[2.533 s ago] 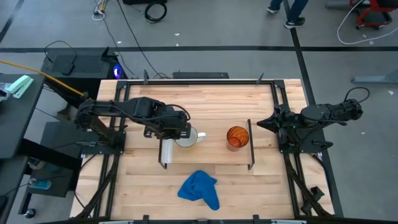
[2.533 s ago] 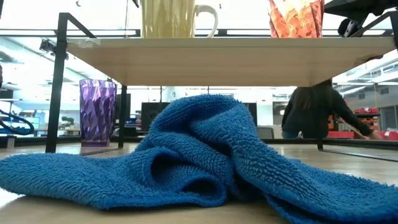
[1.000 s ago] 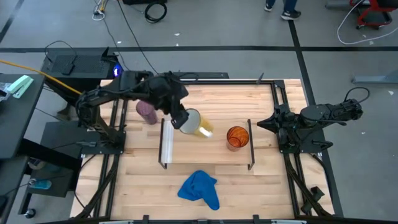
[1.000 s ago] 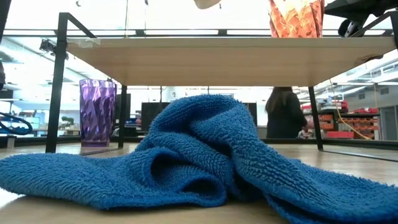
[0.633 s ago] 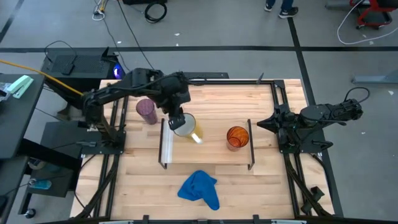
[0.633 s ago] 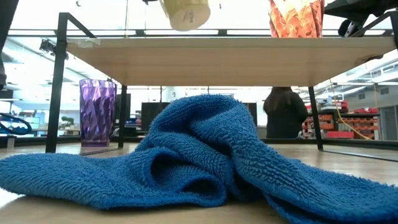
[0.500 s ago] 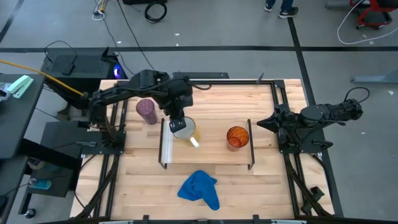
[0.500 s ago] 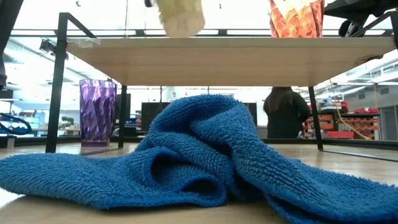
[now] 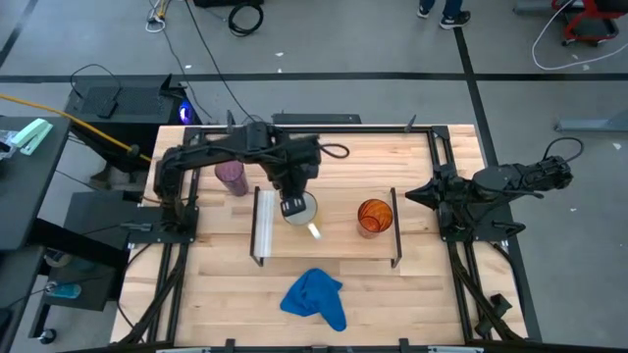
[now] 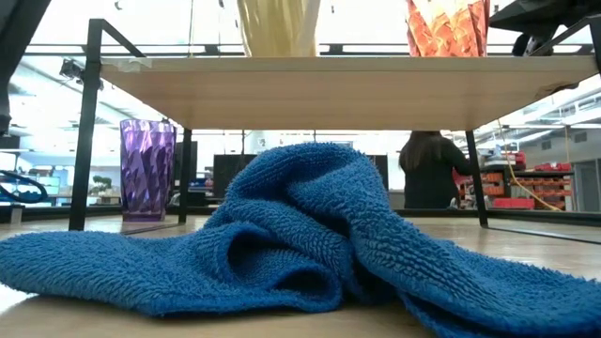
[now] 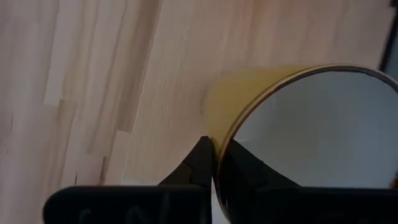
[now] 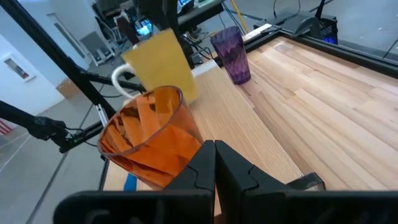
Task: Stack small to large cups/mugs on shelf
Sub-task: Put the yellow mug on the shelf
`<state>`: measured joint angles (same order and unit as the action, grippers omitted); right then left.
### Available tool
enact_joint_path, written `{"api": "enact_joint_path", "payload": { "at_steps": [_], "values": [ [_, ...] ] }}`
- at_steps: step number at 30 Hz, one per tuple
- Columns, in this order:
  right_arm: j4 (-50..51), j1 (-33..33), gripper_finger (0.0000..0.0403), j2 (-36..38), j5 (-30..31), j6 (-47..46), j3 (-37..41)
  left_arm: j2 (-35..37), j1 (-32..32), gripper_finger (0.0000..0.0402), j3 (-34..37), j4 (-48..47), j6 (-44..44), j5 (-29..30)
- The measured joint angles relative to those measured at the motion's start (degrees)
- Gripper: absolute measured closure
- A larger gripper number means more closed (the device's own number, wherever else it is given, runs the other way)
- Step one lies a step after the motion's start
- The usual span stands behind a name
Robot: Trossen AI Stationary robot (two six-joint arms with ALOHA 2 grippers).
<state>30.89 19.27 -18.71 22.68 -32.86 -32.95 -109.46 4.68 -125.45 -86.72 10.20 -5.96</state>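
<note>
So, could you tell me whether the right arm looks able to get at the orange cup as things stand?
Probably yes: the right pincer is shut and empty, the orange cup stands on the shelf's end nearest it, and nothing lies between.

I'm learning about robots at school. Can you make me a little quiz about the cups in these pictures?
1. True or false: the orange cup stands on the shelf.
2. Where is the purple cup? A) on the shelf B) on the table beside the shelf C) on the blue cloth
3. Fill in: the left gripper has its fingers shut on the rim of the ____ mug.

Key: 1 true. 2 B. 3 yellow.
</note>
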Motion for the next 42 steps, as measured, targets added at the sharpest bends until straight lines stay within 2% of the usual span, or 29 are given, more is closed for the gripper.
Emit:
{"api": "enact_joint_path", "payload": {
  "at_steps": [10,17,20,26,42],
  "values": [
    [0.91,0.00,0.0394,-0.01,0.02,0.02,0.00,-1.89,-1.74,0.0379,-0.19,3.67,-0.36,2.06],
    [0.90,-0.01,0.0394,0.02,0.77,0.02,0.00,-4.21,-1.56,0.0379,-7.07,2.02,-1.52,6.42],
    [0.88,-0.02,0.0394,-0.03,0.83,0.00,0.00,-6.56,-2.19,0.0379,-9.53,0.50,-4.12,6.48],
    [0.89,-0.02,0.0394,-0.07,0.83,-0.17,0.00,-8.15,-3.14,0.0379,-9.80,-2.24,-7.96,4.23],
    [1.09,-0.02,0.0394,-0.20,0.83,-0.11,0.00,-8.31,-2.87,0.0367,-9.59,-0.03,-8.75,5.08]
  ]
}}
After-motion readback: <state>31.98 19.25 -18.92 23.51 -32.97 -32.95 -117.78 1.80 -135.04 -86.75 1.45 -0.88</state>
